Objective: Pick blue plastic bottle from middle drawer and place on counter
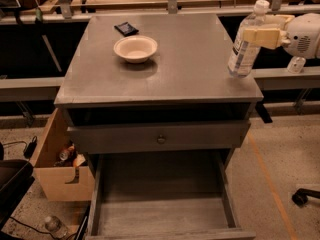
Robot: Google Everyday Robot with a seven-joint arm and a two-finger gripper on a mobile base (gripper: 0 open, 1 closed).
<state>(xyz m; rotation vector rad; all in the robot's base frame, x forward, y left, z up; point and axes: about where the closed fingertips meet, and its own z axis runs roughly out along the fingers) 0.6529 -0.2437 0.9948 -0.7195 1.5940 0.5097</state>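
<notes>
The gripper (254,30) reaches in from the right, its fingers (262,35) clamped on the upper part of the blue plastic bottle (242,58), which tilts cap-rightward. Its base is at the right edge of the grey bench (190,69); I cannot tell whether it touches. The middle drawer (160,209) is pulled out below.

Dim overhead light; bowl (135,48) shadow on counter (190,74); bright gripper (249,34) holding blue plastic bottle (243,56) at right.
</notes>
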